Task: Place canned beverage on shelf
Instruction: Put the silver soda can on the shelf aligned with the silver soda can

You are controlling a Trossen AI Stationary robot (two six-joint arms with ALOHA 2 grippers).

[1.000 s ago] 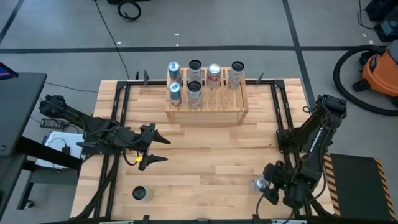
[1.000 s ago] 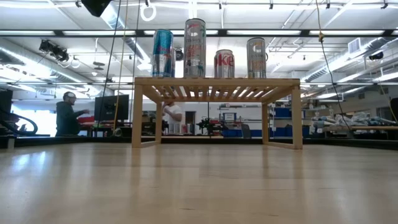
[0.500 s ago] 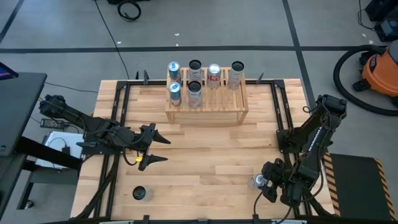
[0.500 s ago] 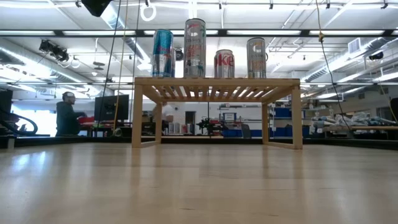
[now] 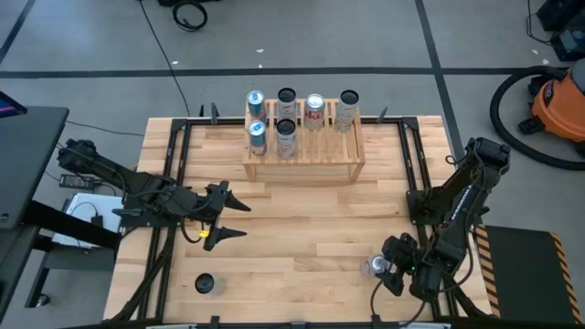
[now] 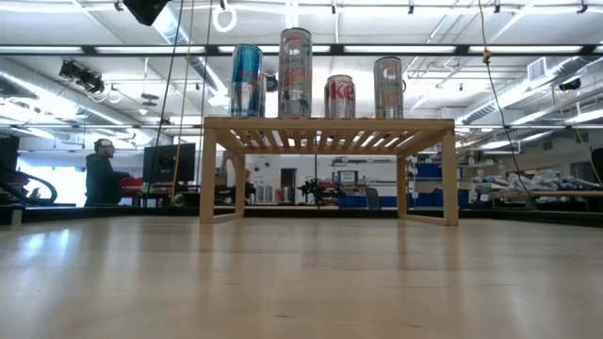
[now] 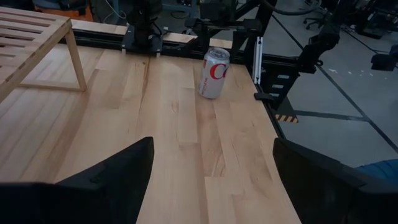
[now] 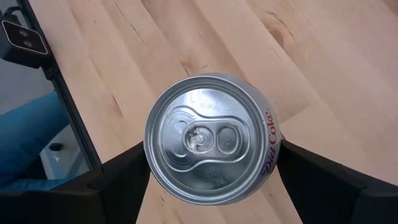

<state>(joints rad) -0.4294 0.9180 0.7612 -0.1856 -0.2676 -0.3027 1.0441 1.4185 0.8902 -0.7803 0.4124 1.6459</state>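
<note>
A silver Diet Coke can (image 8: 211,140) stands upright on its base on the plank table near the front right corner (image 5: 374,267); the left wrist view shows it too (image 7: 214,73). My right gripper (image 5: 391,272) hangs over it, pointing steeply down and open. One finger stands on each side of the can's top, and I see no touch. The light-wood shelf (image 5: 306,157) stands at the table's far middle with several cans (image 5: 286,128) upright on its slats. My left gripper (image 5: 230,219) waits open above the table's left half, holding nothing.
Another can with a dark top (image 5: 205,284) stands near the front left corner. Black frame rails (image 5: 174,183) run along the table's sides. Bare planks lie between the shelf and both grippers. In the low view the shelf (image 6: 330,124) carries cans, and a person stands far behind.
</note>
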